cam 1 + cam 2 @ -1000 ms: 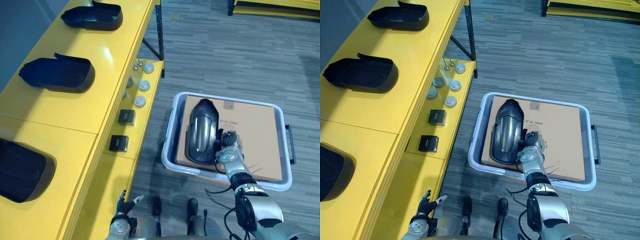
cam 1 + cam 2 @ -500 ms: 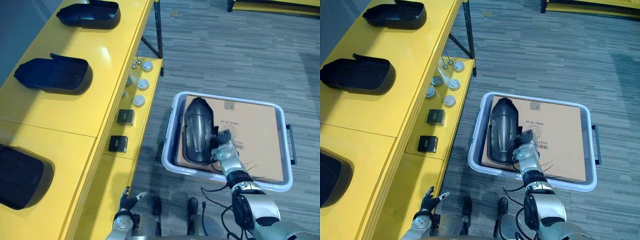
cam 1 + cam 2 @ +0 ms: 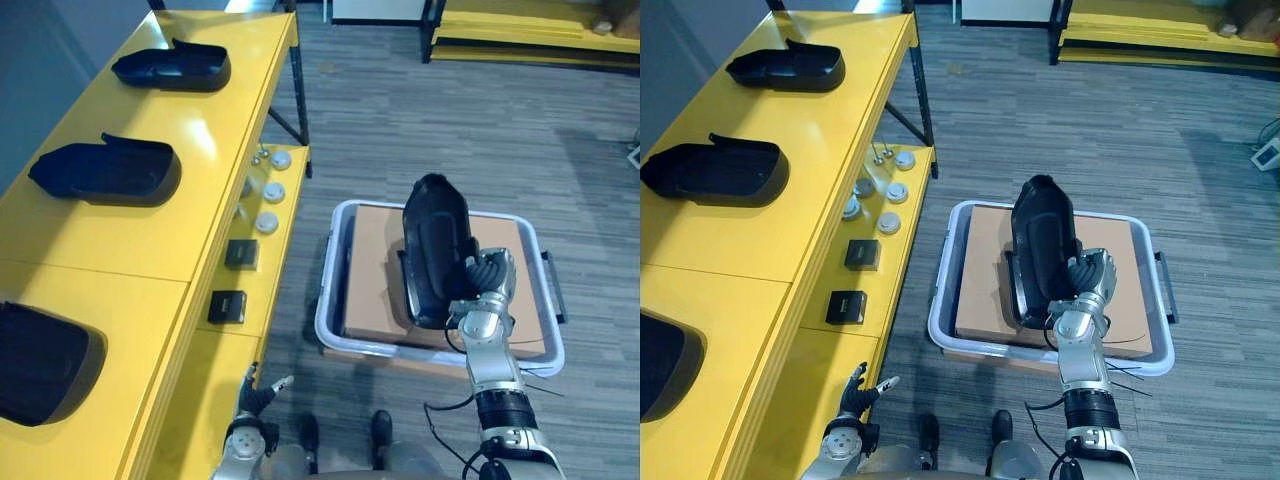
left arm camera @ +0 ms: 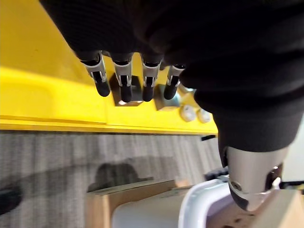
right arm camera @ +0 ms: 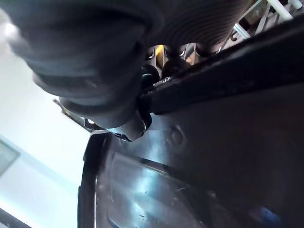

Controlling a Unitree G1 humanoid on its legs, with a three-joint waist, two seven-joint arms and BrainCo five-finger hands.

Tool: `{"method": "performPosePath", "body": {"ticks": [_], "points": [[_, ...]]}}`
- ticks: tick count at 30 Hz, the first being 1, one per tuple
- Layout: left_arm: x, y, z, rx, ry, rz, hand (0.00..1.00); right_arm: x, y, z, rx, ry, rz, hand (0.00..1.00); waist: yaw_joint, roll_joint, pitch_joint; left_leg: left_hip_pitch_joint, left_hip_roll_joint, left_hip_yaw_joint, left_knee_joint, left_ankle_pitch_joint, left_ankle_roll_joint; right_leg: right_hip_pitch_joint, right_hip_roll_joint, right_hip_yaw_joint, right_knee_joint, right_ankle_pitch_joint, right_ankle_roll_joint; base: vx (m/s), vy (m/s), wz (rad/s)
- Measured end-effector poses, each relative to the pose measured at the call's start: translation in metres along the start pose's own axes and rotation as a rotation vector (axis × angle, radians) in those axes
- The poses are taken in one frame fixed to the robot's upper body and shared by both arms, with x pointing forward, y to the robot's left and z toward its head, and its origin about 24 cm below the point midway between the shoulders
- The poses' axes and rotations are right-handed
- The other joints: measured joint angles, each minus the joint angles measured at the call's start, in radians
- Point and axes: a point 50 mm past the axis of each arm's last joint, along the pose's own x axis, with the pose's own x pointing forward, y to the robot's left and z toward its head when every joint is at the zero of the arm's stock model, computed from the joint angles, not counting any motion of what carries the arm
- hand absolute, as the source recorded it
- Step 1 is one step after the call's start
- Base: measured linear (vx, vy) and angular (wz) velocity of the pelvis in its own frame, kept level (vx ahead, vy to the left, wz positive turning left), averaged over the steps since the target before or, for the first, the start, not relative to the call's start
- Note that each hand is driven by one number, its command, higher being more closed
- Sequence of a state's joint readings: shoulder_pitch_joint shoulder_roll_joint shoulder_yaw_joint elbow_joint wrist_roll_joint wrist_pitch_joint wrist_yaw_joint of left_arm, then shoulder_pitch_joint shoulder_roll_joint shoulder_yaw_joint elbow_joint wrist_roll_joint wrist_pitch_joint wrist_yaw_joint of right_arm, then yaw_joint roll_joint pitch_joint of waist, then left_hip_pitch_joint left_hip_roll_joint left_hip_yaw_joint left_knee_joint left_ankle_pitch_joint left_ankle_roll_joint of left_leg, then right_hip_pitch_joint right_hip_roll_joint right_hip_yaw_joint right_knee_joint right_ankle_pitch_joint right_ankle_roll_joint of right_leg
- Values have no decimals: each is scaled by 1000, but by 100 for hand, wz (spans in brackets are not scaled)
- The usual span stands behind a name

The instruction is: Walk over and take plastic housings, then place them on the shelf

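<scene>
The fingers [image 3: 478, 272] of the right hand [image 3: 487, 298] are curling round the right edge of a black plastic housing [image 3: 435, 240], grasping it. In the right wrist view, the hand's dark cover is pressing against the housing's rim. The housing is standing tilted, upper end raised, above a cardboard sheet [image 3: 375, 275] that is lying in a white bin [image 3: 333, 300] on the floor. Whether its lower end is touching the cardboard cannot be told. The fingers [image 4: 124, 85] of the left hand [image 3: 256, 388] are hanging straight and released, holding nothing, low beside the front of the yellow shelf [image 3: 190, 235]. Three more black housings [image 3: 105, 170] are resting well apart along the shelf top.
</scene>
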State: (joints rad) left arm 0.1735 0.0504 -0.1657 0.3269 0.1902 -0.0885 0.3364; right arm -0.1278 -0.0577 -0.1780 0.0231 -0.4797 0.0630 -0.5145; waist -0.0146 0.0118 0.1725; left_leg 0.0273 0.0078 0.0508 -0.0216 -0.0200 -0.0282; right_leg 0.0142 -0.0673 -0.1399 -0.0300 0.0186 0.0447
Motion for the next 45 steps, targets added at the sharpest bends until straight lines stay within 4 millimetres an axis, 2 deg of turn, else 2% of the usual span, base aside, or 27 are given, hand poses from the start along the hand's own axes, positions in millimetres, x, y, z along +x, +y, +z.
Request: {"method": "performPosePath", "body": {"ticks": [3,7,10,16,22,29,30,36,42,43,45], "points": [[1,2,31,-52,-130,27,0,-6,-3,11,38,-46,-17,100,0,-1,-18,3,2,-2,0,0,0,7,3,-2,-5,2,-2,4,-5,1],[-6,7,87,-140,-382,54,0,-13,-6,39,113,-168,-16,100,-1,0,-30,21,2,-5,0,0,0,30,4,-4,-12,2,-3,3,-5,2],[-9,3,108,-169,-470,39,0,-19,-2,55,160,-233,10,100,-1,-2,-53,26,3,-3,0,0,1,34,5,-1,-14,2,-3,-3,-1,-1],[-16,-16,136,-200,-594,-42,0,-36,8,87,277,-360,80,100,0,-11,-80,44,9,8,0,-9,14,47,13,9,-15,5,-7,-37,-7,-6],[-19,-30,156,-191,-679,-102,0,-50,14,106,360,-434,141,100,0,-19,-87,49,11,33,0,-10,14,47,16,32,-27,17,-9,-44,-3,-11],[-22,-39,175,-203,-753,-116,0,-65,25,118,483,-447,253,100,-12,-19,-117,45,11,44,0,-10,14,37,17,41,-27,19,-7,-12,-2,-6],[-21,-38,178,-207,-761,-107,100,-67,26,121,509,-451,266,100,-12,-19,-117,45,11,46,0,-10,14,36,17,48,-27,20,-7,-26,2,-6],[-20,-37,179,-226,-759,-77,100,-71,26,126,576,-452,306,100,-20,-21,-121,49,10,59,0,-11,16,34,15,60,-27,25,-4,-36,3,-6],[-19,-36,187,-248,-778,-74,100,-74,24,117,605,-414,332,100,-25,-22,-151,48,10,63,1,-11,16,32,16,61,-27,27,-6,-24,-3,-1],[-19,-36,187,-249,-778,-73,100,-74,24,117,605,-414,334,0,-26,-22,-151,48,10,63,1,-11,16,32,16,61,-27,28,-6,-52,-9,-4],[-17,-34,186,-265,-759,-61,100,-77,25,117,616,-427,357,0,-28,-21,-151,48,11,65,1,-11,16,32,17,60,-32,32,-9,-39,-8,-5]]}}
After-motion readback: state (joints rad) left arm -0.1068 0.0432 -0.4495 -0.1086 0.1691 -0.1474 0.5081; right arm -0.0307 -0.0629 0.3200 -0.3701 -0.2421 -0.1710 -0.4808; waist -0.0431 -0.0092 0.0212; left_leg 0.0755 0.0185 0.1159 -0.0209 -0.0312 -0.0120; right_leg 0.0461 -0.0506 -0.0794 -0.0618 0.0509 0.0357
